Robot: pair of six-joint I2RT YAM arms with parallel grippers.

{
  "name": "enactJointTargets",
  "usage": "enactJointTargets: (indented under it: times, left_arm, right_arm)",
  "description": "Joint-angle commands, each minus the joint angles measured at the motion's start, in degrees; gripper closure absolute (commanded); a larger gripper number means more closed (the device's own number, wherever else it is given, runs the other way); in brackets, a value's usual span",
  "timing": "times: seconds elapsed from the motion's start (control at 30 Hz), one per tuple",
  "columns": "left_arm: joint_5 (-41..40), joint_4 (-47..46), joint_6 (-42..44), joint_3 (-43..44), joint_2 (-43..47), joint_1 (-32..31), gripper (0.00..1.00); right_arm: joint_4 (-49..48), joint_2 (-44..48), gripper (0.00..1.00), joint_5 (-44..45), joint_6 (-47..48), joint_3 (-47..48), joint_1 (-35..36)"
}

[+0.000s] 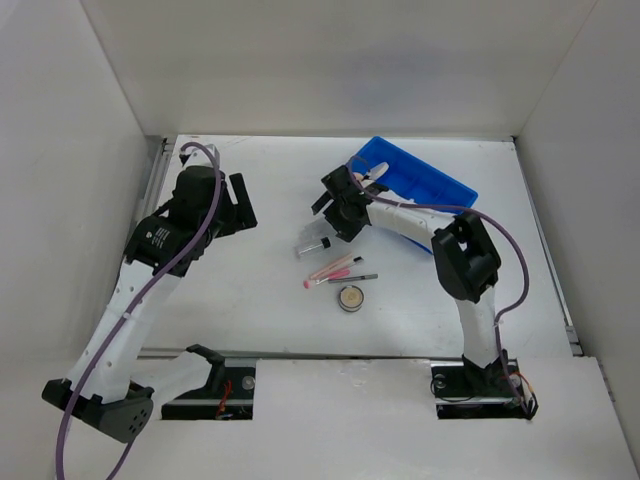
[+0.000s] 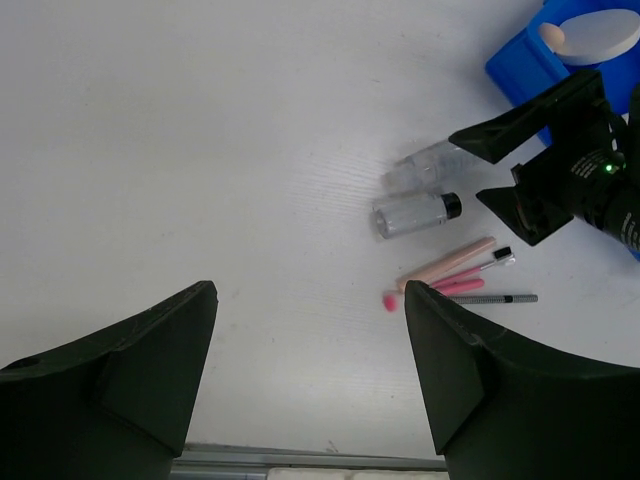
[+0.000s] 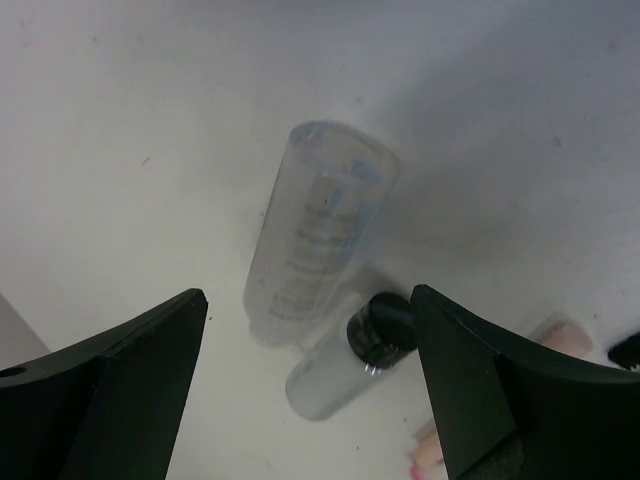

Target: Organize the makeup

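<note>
Two clear vials lie side by side: an uncapped one (image 3: 320, 235) and a black-capped one (image 3: 340, 375), the latter also in the top view (image 1: 313, 245). My right gripper (image 3: 308, 300) is open and hovers right above them, touching neither; it also shows in the top view (image 1: 326, 200). The pink stick (image 1: 330, 269), thin dark pencil (image 1: 353, 278) and round compact (image 1: 350, 298) lie in front of them. The beige puff (image 2: 590, 35) lies in the blue bin (image 1: 430, 185). My left gripper (image 1: 247, 204) is open and empty, left of the items, also in its wrist view (image 2: 310, 300).
White walls enclose the table on the left, back and right. The blue bin sits at the back right, just behind my right gripper. A small pink brush head lies at the stick's left end. A metal rail (image 2: 300, 460) runs along the table edge.
</note>
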State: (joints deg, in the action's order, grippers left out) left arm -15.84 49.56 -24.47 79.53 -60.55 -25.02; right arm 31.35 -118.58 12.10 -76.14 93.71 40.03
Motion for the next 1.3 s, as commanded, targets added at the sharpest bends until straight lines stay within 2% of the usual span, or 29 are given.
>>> enactJointTargets:
  times: [0.0,0.2,0.53,0.57,0.63,0.67,0.83,1.1,1.27]
  left_arm:
    - [-0.07,0.01,1.52,-0.69,0.79,0.05,0.27]
    - [-1.12,0.01,1.53,-0.69,0.79,0.05,0.27]
    - [-2.18,0.54,2.06,-0.69,0.79,0.05,0.27]
    - [-2.18,0.54,2.06,-0.69,0.79,0.05,0.27]
    - [-2.70,1.06,2.06,-0.16,0.79,0.05,0.27]
    - [-2.71,1.06,2.06,-0.16,0.79,0.05,0.27]
    - [-3.85,1.59,2.58,0.37,0.79,0.05,0.27]
    - [-6.22,2.73,3.11,1.94,1.40,0.05,0.27]
    - [-7.28,3.26,3.11,1.95,2.45,0.05,0.27]
  right_arm:
    - [0.11,-1.90,0.11,1.26,-0.42,4.01,-0.74]
    - [3.88,-7.79,0.11,0.21,0.11,10.51,-1.36]
    - [6.26,-10.17,0.32,3.63,-0.41,12.81,-0.04]
    - [6.26,-10.87,0.44,3.63,-0.41,13.33,0.48]
    - [6.26,-10.88,0.55,3.63,-0.41,14.04,0.49]
    - [5.65,-10.88,0.67,3.63,-0.41,14.74,0.49]
    - [3.63,-11.41,0.83,3.63,2.56,18.43,1.01]
    - [-0.85,-7.02,0.87,3.02,11.88,24.06,2.68]
    - [2.83,-2.19,0.87,7.76,17.25,25.47,0.67]
